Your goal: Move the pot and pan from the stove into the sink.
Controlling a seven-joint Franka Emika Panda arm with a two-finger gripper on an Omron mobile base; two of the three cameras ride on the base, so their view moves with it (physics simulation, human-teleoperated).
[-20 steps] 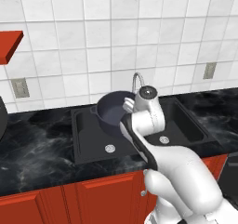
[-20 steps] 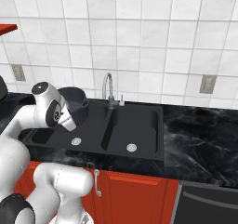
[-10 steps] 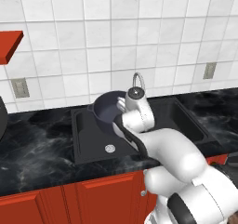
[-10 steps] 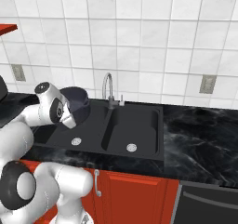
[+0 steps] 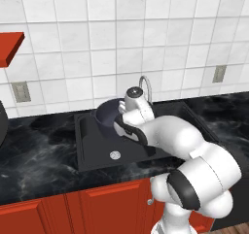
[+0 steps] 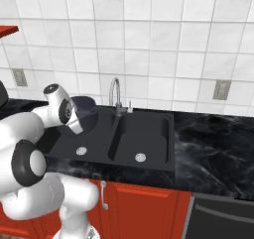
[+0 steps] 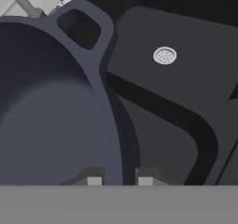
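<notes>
The pot [image 5: 107, 115], deep, dark blue-grey and without a lid, hangs over the left basin of the sink [image 5: 80, 148]. My gripper [image 7: 119, 179] is shut on its rim, one fingertip inside the wall and one outside. One of the pot's loop handles [image 7: 83, 28] points away from the hand. From the right side, the pot [image 6: 85, 109] sits just beyond my hand, above the black sink [image 6: 168, 151]. Below the pot lies a basin floor with its round drain [image 7: 164, 56]. The pan and the stove are out of view.
The silver gooseneck faucet [image 5: 145, 85] [image 6: 114, 90] rises right behind the pot at the sink's back edge. Black marbled countertop [image 6: 213, 149] runs to both sides. A dark rounded object [image 5: 1, 126] stands at the far left. Red cabinets [image 6: 144, 208] are below.
My hand has drifted a little to the left with the pot, staying over the left basin, and the elbow has swung round. The grip on the rim is unchanged.
</notes>
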